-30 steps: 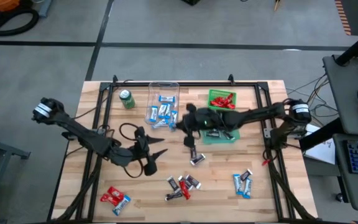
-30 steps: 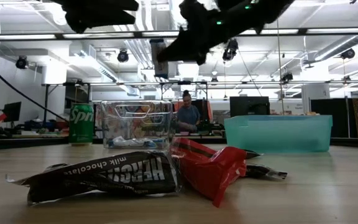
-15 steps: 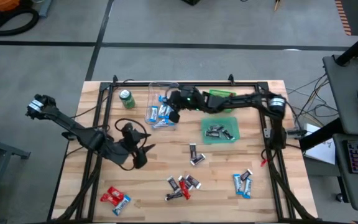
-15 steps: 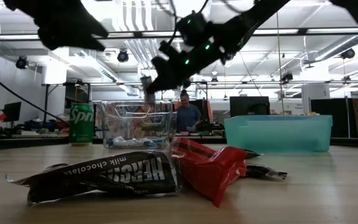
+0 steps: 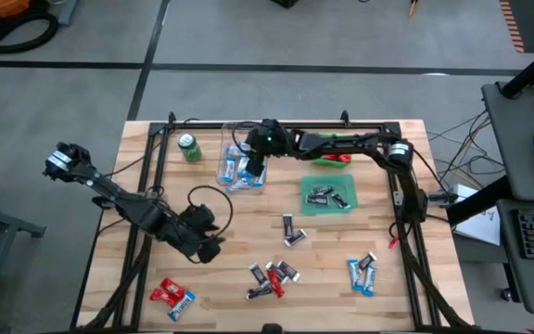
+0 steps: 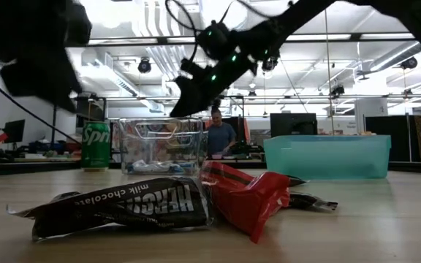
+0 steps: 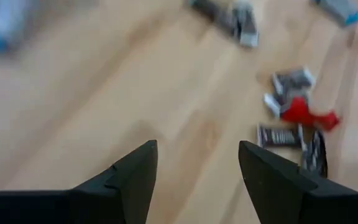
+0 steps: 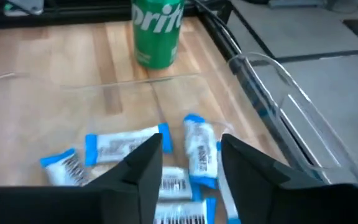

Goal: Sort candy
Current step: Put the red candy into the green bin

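The right tool (image 5: 256, 173) hangs over the clear bin (image 5: 232, 133) at the far side of the table (image 5: 378, 223), its fingers (image 8: 140, 168) spread apart with nothing between them. Directly beneath it lie the blue-and-white candy bars (image 8: 126, 144) already in that bin, and a green soda can (image 5: 189, 147) stands just beyond the bin's far corner from it. Back along its arm sit two green trays: one with red candy (image 5: 334, 154) under the forearm, and one nearer the middle of the table with black-and-silver candy (image 5: 326, 196).

The left tool (image 5: 207, 249) hovers low over bare wood, its fingers (image 7: 132, 174) also spread and empty. Ahead of it a mixed cluster of dark and red bars (image 5: 272, 277) lies loose on the table, with two dark bars (image 5: 290, 232) lying apart and a blue-and-white pair (image 5: 362, 274) farther off. Behind it, near the table's edge, rest red and blue bars (image 5: 171, 295).
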